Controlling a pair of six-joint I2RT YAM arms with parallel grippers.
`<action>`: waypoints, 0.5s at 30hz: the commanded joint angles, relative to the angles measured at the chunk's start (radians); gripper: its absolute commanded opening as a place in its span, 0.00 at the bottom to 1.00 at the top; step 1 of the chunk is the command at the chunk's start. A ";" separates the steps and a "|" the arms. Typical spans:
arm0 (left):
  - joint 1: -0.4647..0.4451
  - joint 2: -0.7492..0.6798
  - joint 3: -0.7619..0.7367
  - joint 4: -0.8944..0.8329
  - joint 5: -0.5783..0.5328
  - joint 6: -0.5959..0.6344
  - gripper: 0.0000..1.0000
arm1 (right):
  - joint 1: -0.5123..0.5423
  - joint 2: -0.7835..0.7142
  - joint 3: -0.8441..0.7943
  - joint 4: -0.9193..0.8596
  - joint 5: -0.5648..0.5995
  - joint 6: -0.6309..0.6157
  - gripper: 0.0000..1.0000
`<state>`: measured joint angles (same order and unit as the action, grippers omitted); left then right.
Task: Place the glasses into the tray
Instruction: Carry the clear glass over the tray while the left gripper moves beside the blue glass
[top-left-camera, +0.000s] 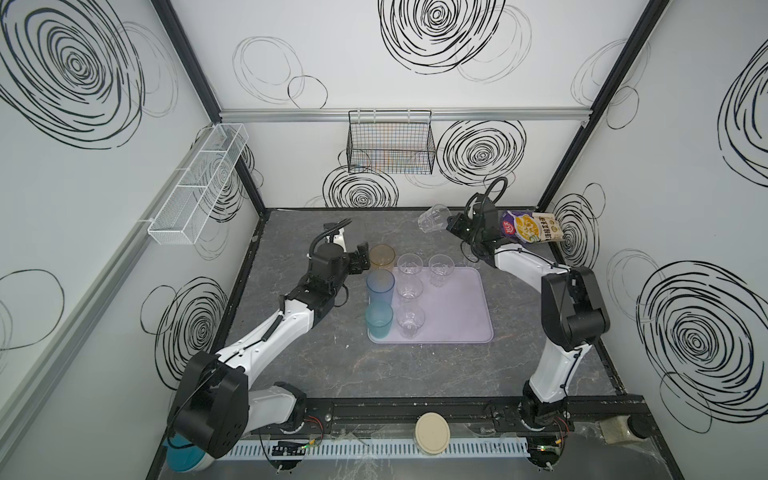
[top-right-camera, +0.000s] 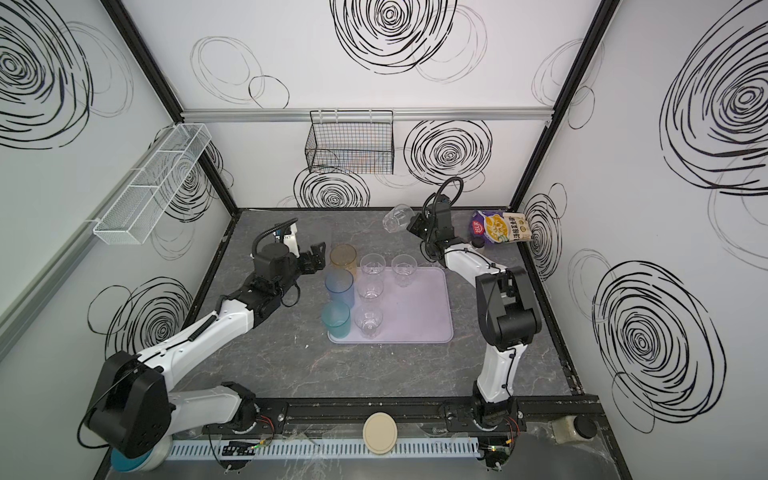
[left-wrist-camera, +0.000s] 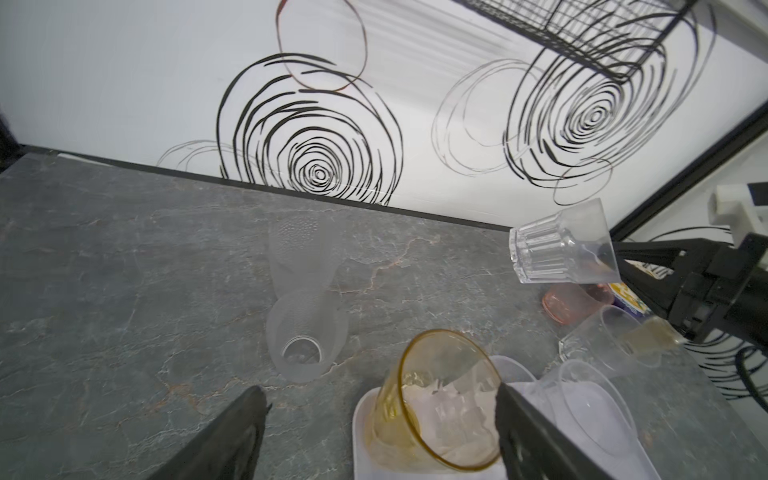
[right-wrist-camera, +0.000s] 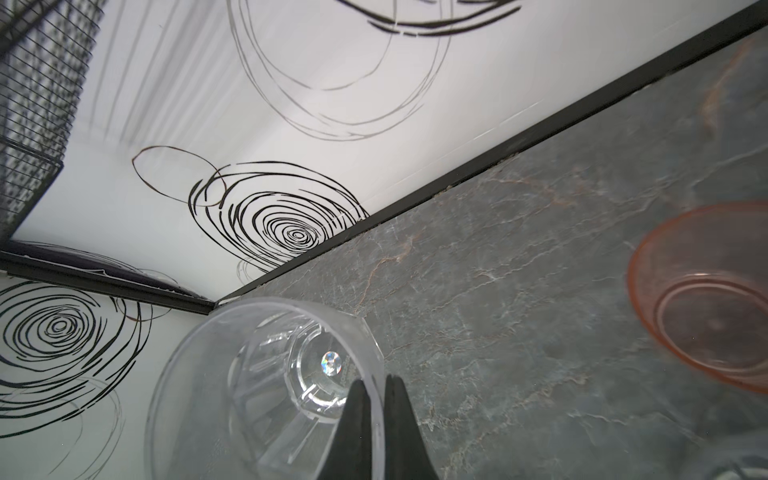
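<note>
The lilac tray (top-left-camera: 457, 307) (top-right-camera: 419, 311) lies mid-table. Along its left side stand an amber glass (top-left-camera: 382, 255) (left-wrist-camera: 440, 399), a tall blue glass (top-left-camera: 380, 286) and a teal glass (top-left-camera: 379, 320), with several clear glasses (top-left-camera: 410, 266) beside them. My left gripper (top-left-camera: 360, 257) (left-wrist-camera: 378, 390) is open just left of the amber glass, not gripping it. My right gripper (top-left-camera: 449, 224) (right-wrist-camera: 376, 384) is shut on the rim of a clear ribbed glass (top-left-camera: 434, 218) (right-wrist-camera: 257, 374), held tilted in the air near the back wall. Two frosted glasses (left-wrist-camera: 307, 336) and a pink glass (right-wrist-camera: 706, 299) stand on the table.
A snack bag (top-left-camera: 534, 226) leans in the back right corner. A black wire basket (top-left-camera: 390, 145) hangs on the back wall and a white mesh shelf (top-left-camera: 199, 183) on the left wall. One more clear glass (left-wrist-camera: 602, 345) stands under the right arm.
</note>
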<state>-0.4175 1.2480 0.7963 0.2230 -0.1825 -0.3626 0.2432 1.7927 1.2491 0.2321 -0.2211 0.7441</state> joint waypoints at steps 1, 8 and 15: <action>-0.061 -0.060 0.031 -0.021 -0.063 0.086 0.89 | -0.005 -0.130 -0.034 -0.021 0.041 -0.036 0.00; -0.127 -0.199 -0.037 -0.071 -0.093 0.179 0.90 | 0.017 -0.433 -0.144 -0.272 0.118 -0.158 0.00; -0.114 -0.302 -0.106 -0.137 -0.120 0.163 0.93 | 0.196 -0.648 -0.272 -0.615 0.319 -0.240 0.00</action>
<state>-0.5400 0.9646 0.7101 0.1112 -0.2707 -0.2077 0.3840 1.1667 1.0149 -0.1875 -0.0174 0.5571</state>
